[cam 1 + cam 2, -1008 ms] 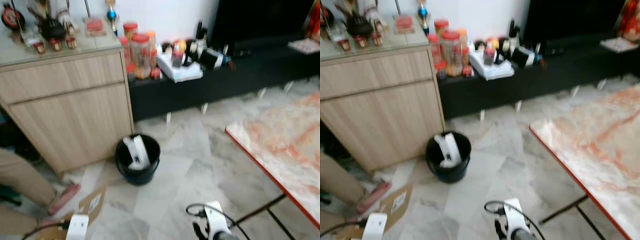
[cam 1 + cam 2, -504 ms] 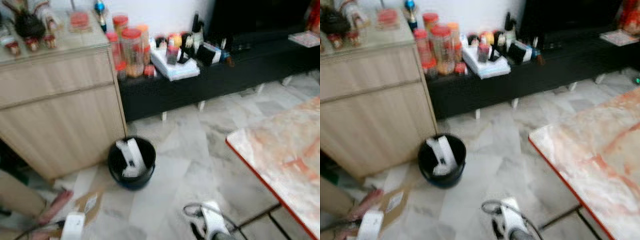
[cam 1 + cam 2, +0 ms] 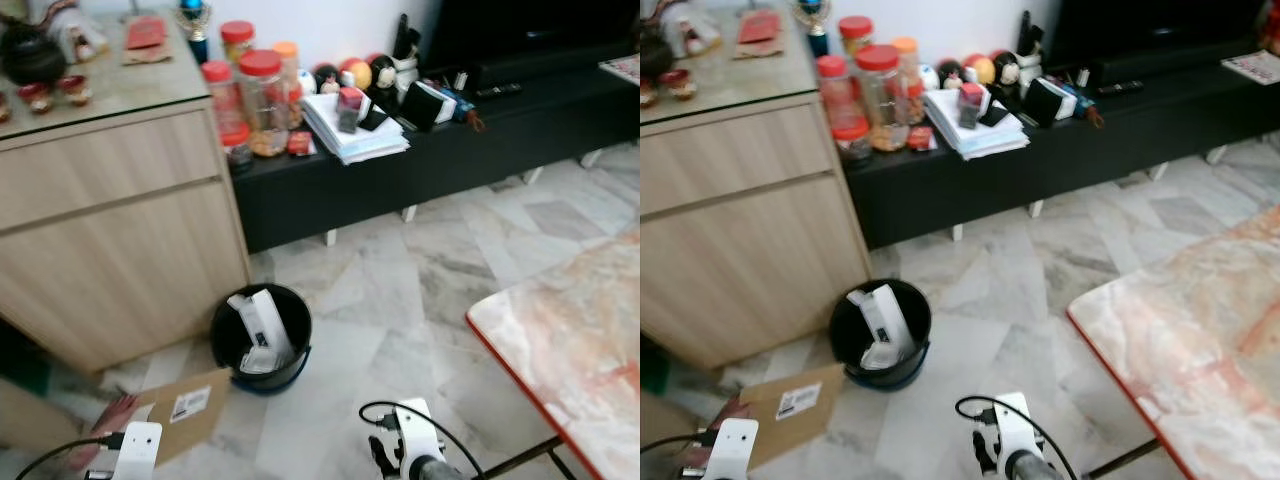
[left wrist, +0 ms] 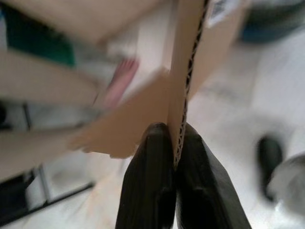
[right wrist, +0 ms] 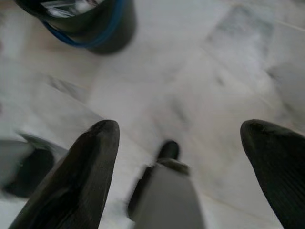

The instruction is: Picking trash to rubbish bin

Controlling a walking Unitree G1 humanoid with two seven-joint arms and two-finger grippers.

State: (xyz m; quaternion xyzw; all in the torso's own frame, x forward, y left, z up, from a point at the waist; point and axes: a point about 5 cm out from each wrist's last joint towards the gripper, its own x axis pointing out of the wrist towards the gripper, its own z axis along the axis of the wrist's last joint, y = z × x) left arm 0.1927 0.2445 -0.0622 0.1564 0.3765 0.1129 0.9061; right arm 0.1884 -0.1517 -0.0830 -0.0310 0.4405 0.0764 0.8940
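A black rubbish bin [image 3: 262,336] stands on the marble floor by the wooden cabinet, with white packaging trash [image 3: 262,325] sticking out of it. A flat brown cardboard piece [image 3: 185,412] with a white label hangs just left of and below the bin. My left gripper [image 4: 174,162] is shut on the cardboard's corrugated edge [image 4: 187,76]; its wrist [image 3: 135,452] shows at the bottom left. My right gripper [image 5: 178,138] is open over bare floor, with the bin [image 5: 88,21] a little ahead of it; its wrist [image 3: 415,455] shows at the bottom centre.
A light wooden cabinet [image 3: 110,220] stands left of the bin. A low black TV bench [image 3: 440,150] carries jars, papers and small items. A marble table with a red edge [image 3: 570,350] fills the right. A person's foot in a pink slipper [image 3: 100,425] is at the lower left.
The camera has tilted and shifted, so the bin sits lower and nearer. The cardboard has risen off the floor toward the bin in my left gripper.
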